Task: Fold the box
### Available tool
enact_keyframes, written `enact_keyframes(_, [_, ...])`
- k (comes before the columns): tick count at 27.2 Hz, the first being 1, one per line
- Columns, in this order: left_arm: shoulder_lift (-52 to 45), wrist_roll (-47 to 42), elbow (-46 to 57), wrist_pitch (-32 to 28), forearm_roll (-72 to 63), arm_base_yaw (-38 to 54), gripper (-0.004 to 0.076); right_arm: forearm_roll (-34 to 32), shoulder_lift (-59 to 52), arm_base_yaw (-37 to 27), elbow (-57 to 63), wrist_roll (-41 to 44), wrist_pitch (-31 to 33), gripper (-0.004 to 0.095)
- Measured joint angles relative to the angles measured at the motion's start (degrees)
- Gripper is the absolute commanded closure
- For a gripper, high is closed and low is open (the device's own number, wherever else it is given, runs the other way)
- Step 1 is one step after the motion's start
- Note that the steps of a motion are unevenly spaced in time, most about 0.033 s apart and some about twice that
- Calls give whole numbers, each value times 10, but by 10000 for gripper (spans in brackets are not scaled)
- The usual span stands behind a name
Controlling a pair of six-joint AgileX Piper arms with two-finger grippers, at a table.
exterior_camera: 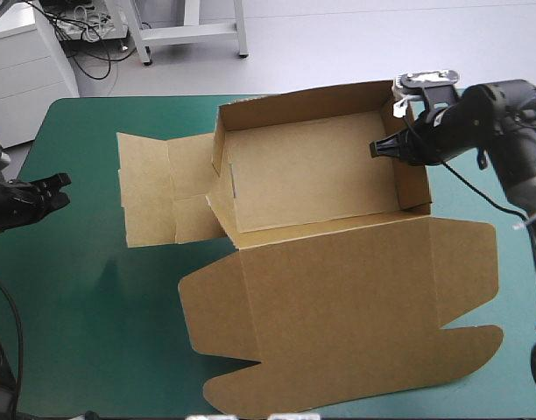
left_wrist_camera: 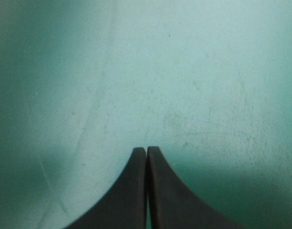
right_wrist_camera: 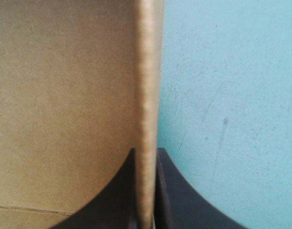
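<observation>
Box of brown cut cardboard sits mid teal-green counter, tray walls up toward 12 o'clock, lid flat toward 6, side flaps lying flat at 9. The black-fingered right end effector pinches the tray's 3 o'clock wall. The left end effector is pressed together over bare cover at 9 o'clock, well apart from it.

The box is plain brown, the cover beneath it plain teal-green, and the left gripper and right gripper black.
</observation>
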Motion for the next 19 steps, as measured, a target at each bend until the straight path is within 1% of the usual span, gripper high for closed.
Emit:
enact_keyframes(1, [0,0,0,1,0,0,756,1,-35,0,0,-6,0,912])
enact_keyframes(4, [5,1,0,11,1,0,756,21,-88,0,0,-17,-4,912])
enact_keyframes(9, [11,12,0,34,4,0,755,56,-106,0,0,-26,-34,912])
enact_keyframes(12, [11,20,0,46,4,0,718,77,-102,0,0,-26,-36,912])
enact_keyframes(15, [11,31,0,56,4,0,618,87,-95,0,0,-30,-34,912])
enact_keyframes(17, [11,42,0,62,4,0,527,90,-91,0,0,-32,-33,912])
enact_keyframes(18, [11,46,0,65,2,0,454,91,-88,0,0,-33,-33,912])
enact_keyframes(19, [11,51,0,71,-3,0,403,91,-87,0,0,-34,-32,912])
